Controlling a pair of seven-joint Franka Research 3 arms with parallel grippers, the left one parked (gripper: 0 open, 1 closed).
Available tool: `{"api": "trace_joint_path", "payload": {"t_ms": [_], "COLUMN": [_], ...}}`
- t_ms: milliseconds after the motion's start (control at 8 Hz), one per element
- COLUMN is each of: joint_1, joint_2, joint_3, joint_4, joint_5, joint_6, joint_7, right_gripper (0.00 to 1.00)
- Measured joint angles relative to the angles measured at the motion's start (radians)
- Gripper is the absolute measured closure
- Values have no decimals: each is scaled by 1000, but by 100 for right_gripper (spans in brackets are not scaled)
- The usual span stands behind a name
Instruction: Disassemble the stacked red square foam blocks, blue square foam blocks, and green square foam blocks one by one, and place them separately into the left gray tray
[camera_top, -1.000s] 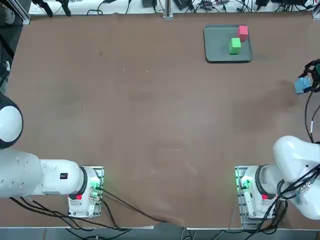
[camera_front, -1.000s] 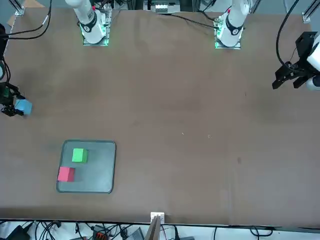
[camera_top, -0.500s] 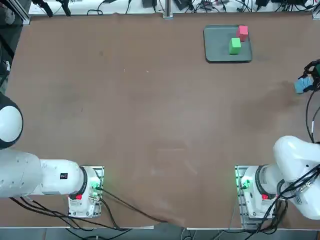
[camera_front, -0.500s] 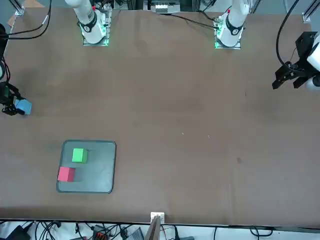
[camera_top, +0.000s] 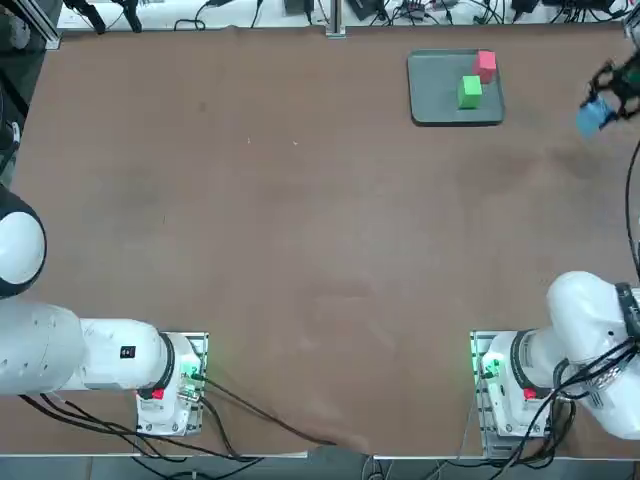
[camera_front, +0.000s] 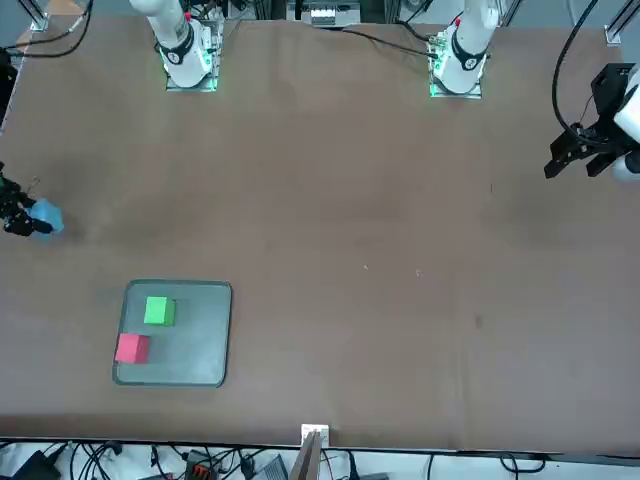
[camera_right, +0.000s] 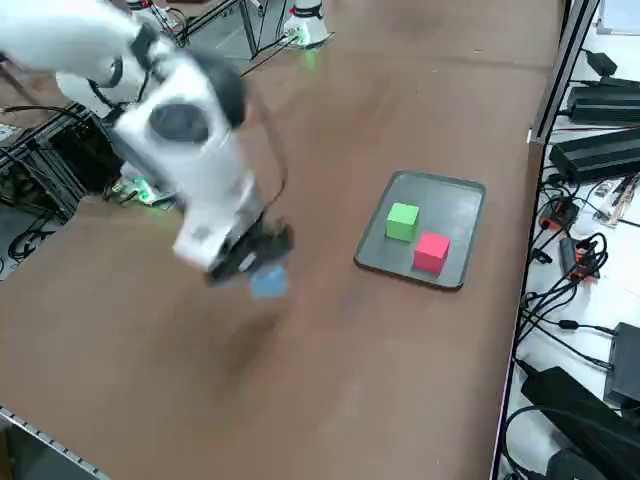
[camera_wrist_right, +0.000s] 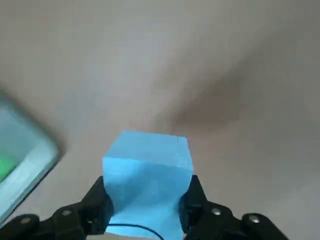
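**Last cube: blue in the grip, tray transfer up next**

Right hand (camera_wrist_right: 146, 202) is closed on the blue cube (camera_wrist_right: 150, 155), one black finger on each side. Cube is in the air over the tabletop (camera_top: 300, 200), on the robot's right of the gray tray (camera_top: 433, 90) and well apart from it. Green cube (camera_top: 470, 93) and red cube (camera_top: 484, 66) are already in the tray, near each other along its right side; front view shows a small gap between them.

Step in hand, my read: carrying the third and last block. Red and green look done, no stack left in sight. Next move: bring it left over the rim, level it, lower into the bare left part of the tray, open up, back off straight. Watch for clipping green or red on the way in; crossing their side too low would shove them. Keep it off both so they stay separate.

Materials: cubes are matte foam, flat faces, crisp edges, much the same size. Likely light and a bit squashy, so gentle clamping should do. Tray is flat, dark gray, rounded corners, low rim. Tabletop is smooth brown with faint scuffs. Thin black cable (camera_wrist_right: 132, 225) crosses the blue cube in the wrist view; worth keeping clear at release.
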Motion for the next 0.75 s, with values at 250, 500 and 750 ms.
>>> {"api": "trace_joint_path", "payload": {"t_ms": [250, 500, 750], "joint_1": [75, 297, 583], "joint_2": [11, 55, 91], "joint_3": [119, 111, -38], "joint_4": [-2, 7, 85], "joint_5": [2, -52, -84], "joint_6": [-9, 19, 34], "joint_7": [-103, -120, -113], "right_gripper": [31, 31, 31]}}
